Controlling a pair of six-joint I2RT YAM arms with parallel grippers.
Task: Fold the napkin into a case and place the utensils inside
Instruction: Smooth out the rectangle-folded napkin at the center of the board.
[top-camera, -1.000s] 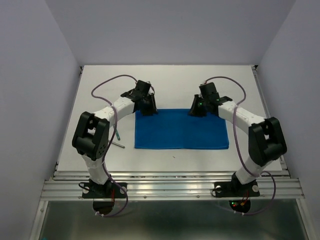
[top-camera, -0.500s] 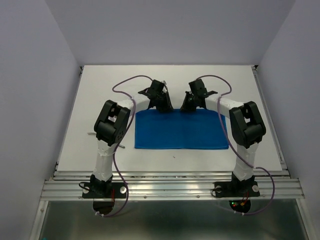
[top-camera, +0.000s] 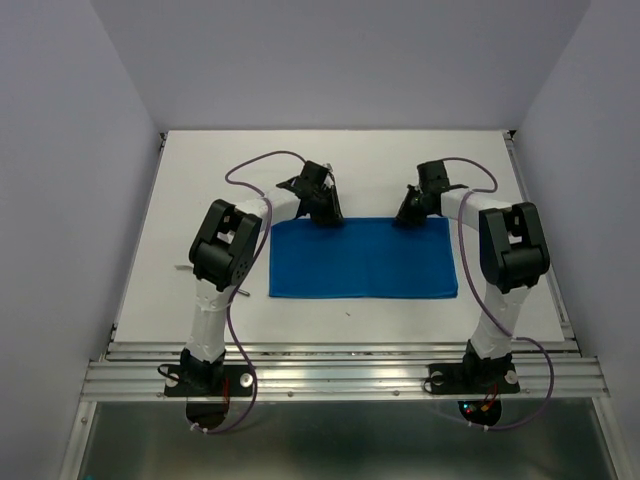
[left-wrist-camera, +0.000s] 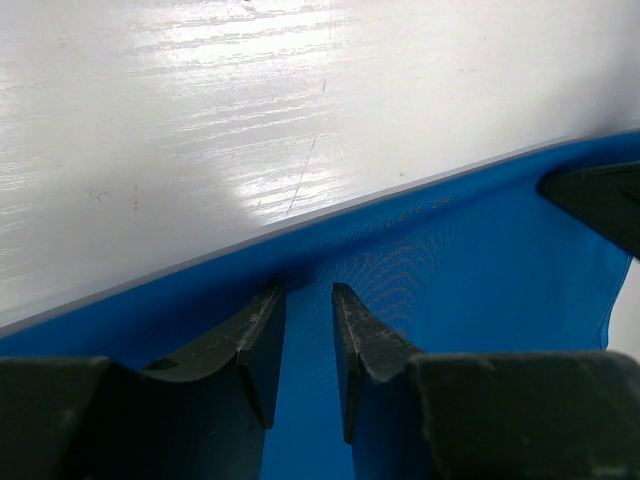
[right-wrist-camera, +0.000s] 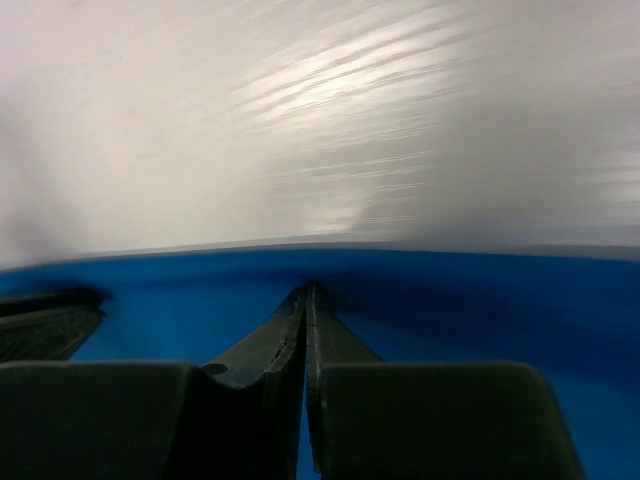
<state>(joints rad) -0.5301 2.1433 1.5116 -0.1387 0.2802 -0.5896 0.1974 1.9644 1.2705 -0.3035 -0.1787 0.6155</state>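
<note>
Both arms flank napkin; utensil maybe hidden.

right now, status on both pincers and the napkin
Left pincer part open, straddling the napkin's far edge. Right pincer shut at that same edge. Napkin flat, folded over. Nothing on the cloth.
</note>
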